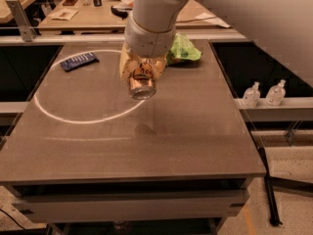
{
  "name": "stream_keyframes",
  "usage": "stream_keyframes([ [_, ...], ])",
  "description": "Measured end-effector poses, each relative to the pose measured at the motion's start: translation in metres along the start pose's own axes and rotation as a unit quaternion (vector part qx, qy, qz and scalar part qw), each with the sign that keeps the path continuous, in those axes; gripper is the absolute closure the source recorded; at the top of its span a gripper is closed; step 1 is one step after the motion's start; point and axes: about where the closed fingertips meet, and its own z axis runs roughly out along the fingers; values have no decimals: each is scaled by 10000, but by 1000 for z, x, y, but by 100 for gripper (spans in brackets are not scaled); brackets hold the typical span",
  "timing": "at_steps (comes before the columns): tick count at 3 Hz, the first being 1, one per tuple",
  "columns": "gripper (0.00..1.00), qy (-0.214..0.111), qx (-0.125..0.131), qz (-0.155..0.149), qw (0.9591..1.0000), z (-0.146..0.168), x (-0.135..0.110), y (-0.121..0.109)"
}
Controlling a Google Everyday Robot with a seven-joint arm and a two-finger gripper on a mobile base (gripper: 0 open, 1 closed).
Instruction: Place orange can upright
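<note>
The orange can (142, 83) is a copper-orange drink can held in my gripper (141, 72), above the middle of the dark table (195, 131). The can is tilted, its silver end facing the camera and downward. It hangs clear of the table top, with a small shadow below it. My gripper's translucent yellowish fingers (125, 67) are shut around the can's body. The white arm comes down from the top of the view.
A dark blue snack bag (78, 61) lies at the table's far left. A green bag (182, 49) lies at the far edge behind the arm. A bright ring of light marks the left half. Two small clear bottles (265, 94) stand on a ledge to the right.
</note>
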Motion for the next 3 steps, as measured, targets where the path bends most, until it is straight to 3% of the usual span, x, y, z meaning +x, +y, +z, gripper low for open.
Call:
stream_keyframes([
  [1, 100, -697, -582, -483, 9947, -19, -8, -5],
  [2, 100, -921, -1310, -697, 9846, -29, -13, -10],
  [3, 100, -947, -1681, -971, 9764, -37, -7, 3],
])
